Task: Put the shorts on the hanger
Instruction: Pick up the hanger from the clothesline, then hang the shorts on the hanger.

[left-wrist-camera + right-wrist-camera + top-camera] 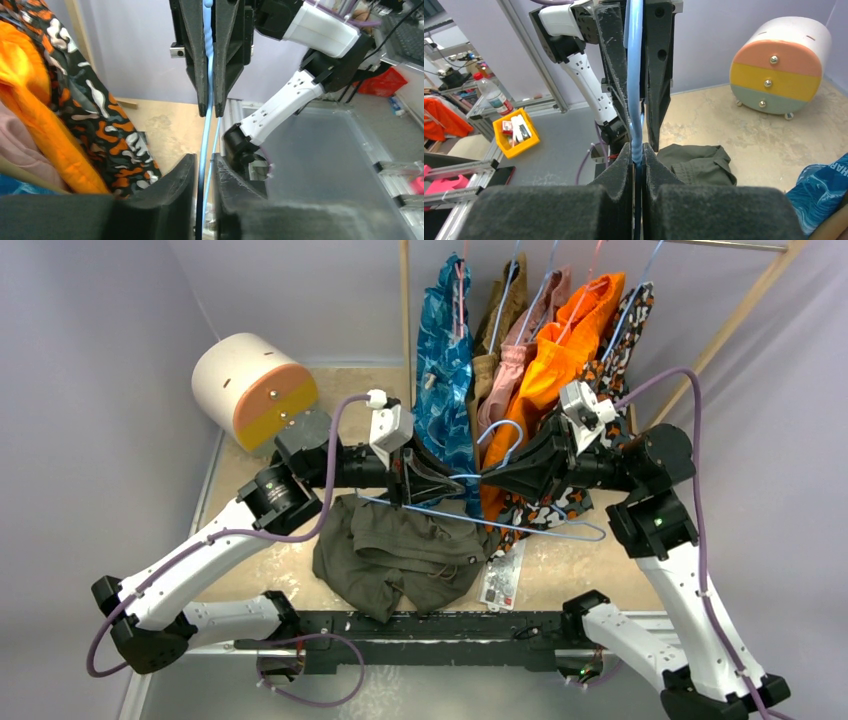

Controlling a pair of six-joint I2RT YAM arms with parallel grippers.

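The hanger point(440, 512) is pinched near its top by one claw, left gripper point(460, 478) opening around the wire and right gripper point(492, 480) clamped on it, nose to nose. The shorts point(400, 550) lie crumpled just beneath. One grip is probably best freed for the fabric, with the frame held level.

- The shorts point(400, 550) were seen in plain dark olive green.
- The hanger point(634, 75) was seen in light blue.
- A blue garment point(445, 370) was printed in paler blues.
- A black garment point(95, 115) was blotched orange and white.
- The round cabinet point(781, 70) was banded peach, yellow, grey-green.
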